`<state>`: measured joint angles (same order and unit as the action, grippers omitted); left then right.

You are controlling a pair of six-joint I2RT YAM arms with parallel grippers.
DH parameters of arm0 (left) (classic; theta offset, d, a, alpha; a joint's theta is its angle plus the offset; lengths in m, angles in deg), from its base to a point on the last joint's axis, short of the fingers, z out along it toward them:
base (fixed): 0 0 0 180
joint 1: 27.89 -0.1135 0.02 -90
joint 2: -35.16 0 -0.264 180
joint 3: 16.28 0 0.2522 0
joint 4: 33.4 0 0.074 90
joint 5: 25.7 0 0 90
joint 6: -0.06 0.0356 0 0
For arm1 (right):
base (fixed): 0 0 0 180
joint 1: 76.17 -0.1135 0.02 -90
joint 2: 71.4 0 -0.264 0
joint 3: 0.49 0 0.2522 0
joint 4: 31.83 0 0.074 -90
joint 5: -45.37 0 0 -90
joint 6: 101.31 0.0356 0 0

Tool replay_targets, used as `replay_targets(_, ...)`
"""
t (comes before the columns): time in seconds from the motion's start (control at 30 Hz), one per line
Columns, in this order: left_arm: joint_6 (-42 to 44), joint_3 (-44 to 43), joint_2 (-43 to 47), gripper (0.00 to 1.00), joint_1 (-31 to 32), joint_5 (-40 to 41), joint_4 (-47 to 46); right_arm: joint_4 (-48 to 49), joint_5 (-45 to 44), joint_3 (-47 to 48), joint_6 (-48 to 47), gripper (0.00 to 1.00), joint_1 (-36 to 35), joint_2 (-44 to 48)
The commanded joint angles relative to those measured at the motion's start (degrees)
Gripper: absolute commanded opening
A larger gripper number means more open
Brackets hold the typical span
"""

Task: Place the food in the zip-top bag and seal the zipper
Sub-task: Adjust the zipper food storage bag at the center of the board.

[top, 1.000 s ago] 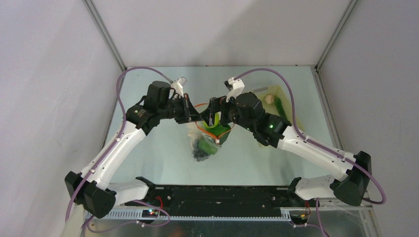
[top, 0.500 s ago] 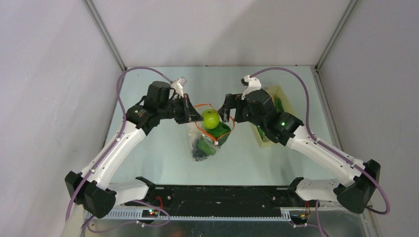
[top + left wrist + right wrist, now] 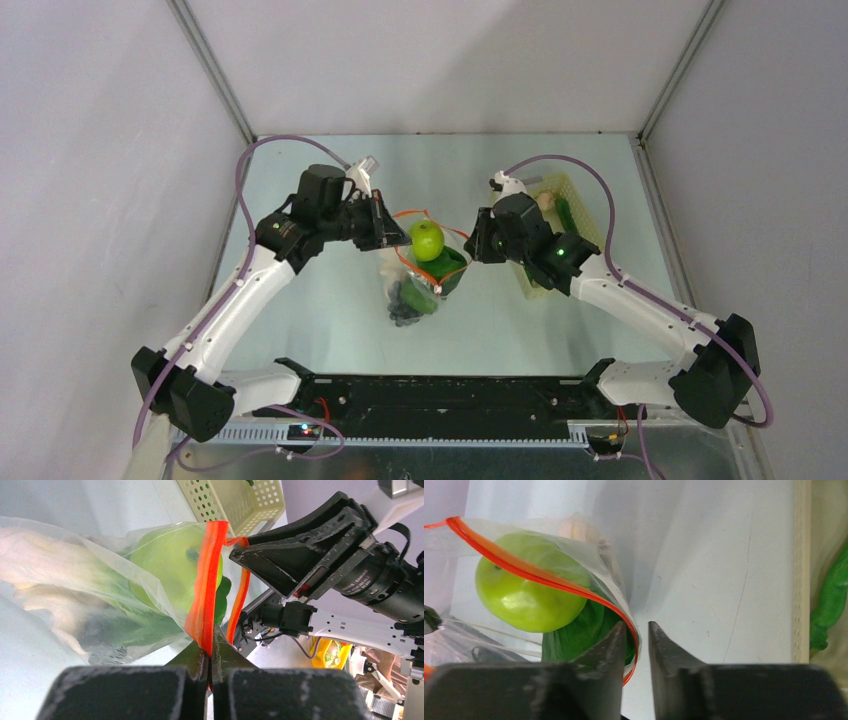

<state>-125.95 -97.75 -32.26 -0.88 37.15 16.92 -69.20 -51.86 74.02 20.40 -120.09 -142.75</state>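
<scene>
Evidently the filling step is in hand. On the counter (image 3: 330, 300), grapes (image 3: 405, 312) lie at the near, closed end of the zip-top bag (image 3: 415, 290), and the green apple (image 3: 427, 240) sits in its mouth. At the bag's left, the left tool (image 3: 210, 652) is clamped on the zipper (image 3: 206, 580). At the bag's right, the right tool (image 3: 637, 630) has its jaws narrowly apart about the rim, not visibly pinching. Beyond the bag, to its right, a basket (image 3: 578, 188) holds a mushroom (image 3: 545, 200) and a green pepper (image 3: 567, 215). Closing the right jaws on the rim probably comes next, to hold the bag open.
</scene>
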Motion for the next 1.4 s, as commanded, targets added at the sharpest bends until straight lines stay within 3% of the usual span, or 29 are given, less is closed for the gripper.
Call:
replay_targets(0.0, 0.53, -0.69, 1.03, 0.0, 0.05, -0.49, -2.56, 3.55, 2.37, -0.03, 0.46, 0.13, 0.51, 0.4)
replay_targets(0.07, 0.58, -0.76, 1.03, 0.0, -0.02, -0.33, -2.35, 3.55, 3.04, -0.02, 0.2, 0.0, 0.55, 1.2)
replay_targets(0.23, 1.21, -1.42, 1.21, 0.01, 0.0, 1.82, -0.99, 5.45, 11.22, -0.06, -2.48, 0.0, 0.43, 4.53)
replay_targets(0.3, 2.41, -2.7, 1.19, 0.01, -0.02, 5.77, 1.76, 6.48, 16.2, -0.02, -3.54, 0.0, 0.41, 6.2)
replay_targets(0.43, 4.87, -7.95, 0.89, 0.01, 0.04, 21.68, 10.14, 7.0, 23.22, 0.35, -4.25, 0.0, 0.39, 9.7)
replay_targets(0.63, 6.67, -10.95, 1.96, 0.01, -0.02, 32.22, 16.12, 1.66, 19.43, 2.88, -5.61, 0.0, 0.5, 11.32)
replay_targets(0.8, 7.31, -11.4, 1.65, 0.02, -0.02, 31.4, 16.38, 1.23, 19.27, 4.29, -5.69, 0.0, 0.48, 11.22)
replay_targets(1.13, 7.67, -8.14, -0.59, 0.03, -0.02, 12.5, 9.88, 7.36, 25.34, 7.16, -4.04, 0.0, -2.17, 3.24)
replay_targets(1.37, 7.2, -6.84, -1.97, 0.03, -0.02, 8.24, 7.92, 10.49, 26.78, 8.45, -2.2, 0.0, -2.97, -1.41)
